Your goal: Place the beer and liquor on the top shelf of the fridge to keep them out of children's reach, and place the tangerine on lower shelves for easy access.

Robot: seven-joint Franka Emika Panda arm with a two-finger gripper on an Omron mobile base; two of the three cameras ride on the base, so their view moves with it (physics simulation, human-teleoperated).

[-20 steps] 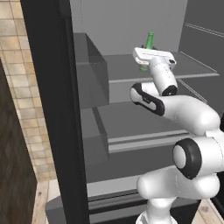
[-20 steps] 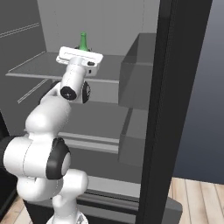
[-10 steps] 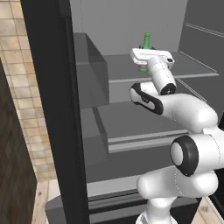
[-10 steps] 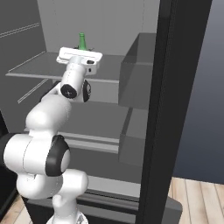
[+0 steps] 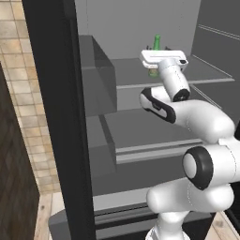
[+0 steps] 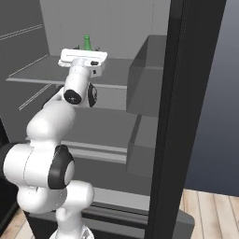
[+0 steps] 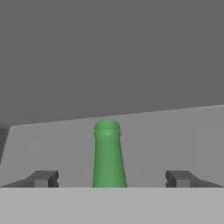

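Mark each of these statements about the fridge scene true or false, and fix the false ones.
1. The beer stands upright on the top shelf. True.
2. The gripper is clamped on the bottle's neck. False: its fingertips stand wide apart, clear of the neck on both sides.
3. The bottle between the fingertips is blue and red. False: it is green.
4. The fridge door is open. True.
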